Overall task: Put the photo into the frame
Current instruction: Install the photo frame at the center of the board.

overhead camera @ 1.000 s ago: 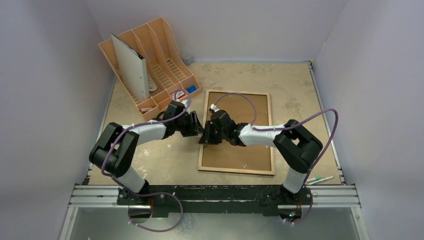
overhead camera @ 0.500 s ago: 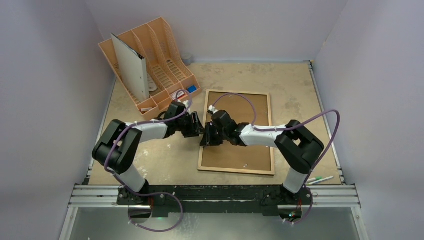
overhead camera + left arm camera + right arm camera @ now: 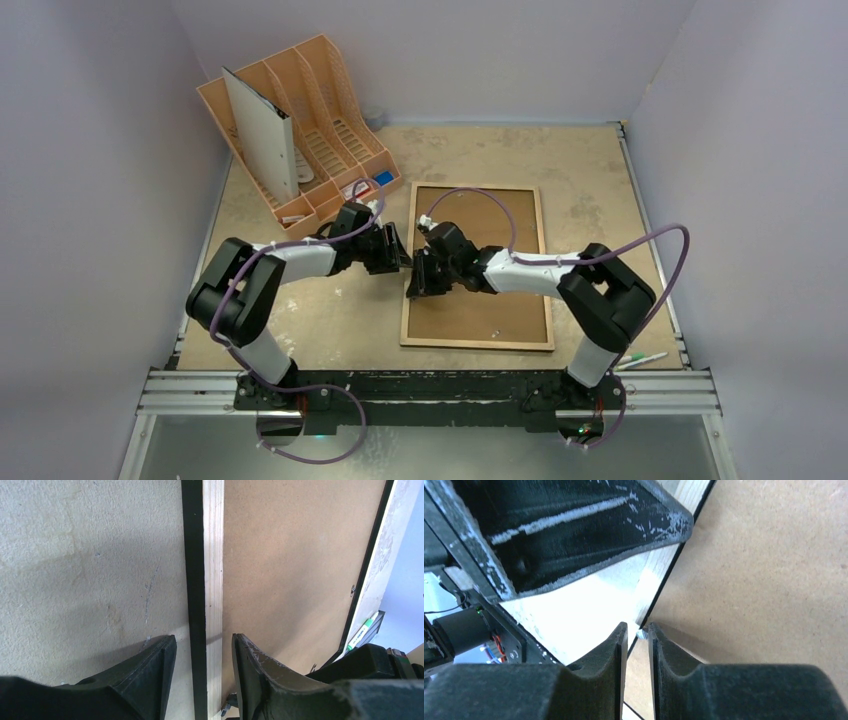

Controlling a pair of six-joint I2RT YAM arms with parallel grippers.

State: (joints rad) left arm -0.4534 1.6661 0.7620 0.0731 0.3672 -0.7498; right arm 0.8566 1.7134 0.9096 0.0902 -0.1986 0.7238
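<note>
The frame lies flat on the table with a plain brown backing board in it. A large white sheet, apparently the photo's white reverse, stands upright in the file organizer. My left gripper is open and straddles the frame's left rim, one finger on each side with a gap at both. My right gripper is over the board at the same rim. Its fingers are almost together, with a small metal clip between their tips.
A peach file organizer stands at the back left with small items in its front tray. Two pens lie at the table's near right edge. Grey walls close in the table on three sides. The two grippers are nearly touching.
The frame has shifted and turned slightly to the right. My right gripper has slid a little nearer along the left rim. The left gripper has stayed almost still.
</note>
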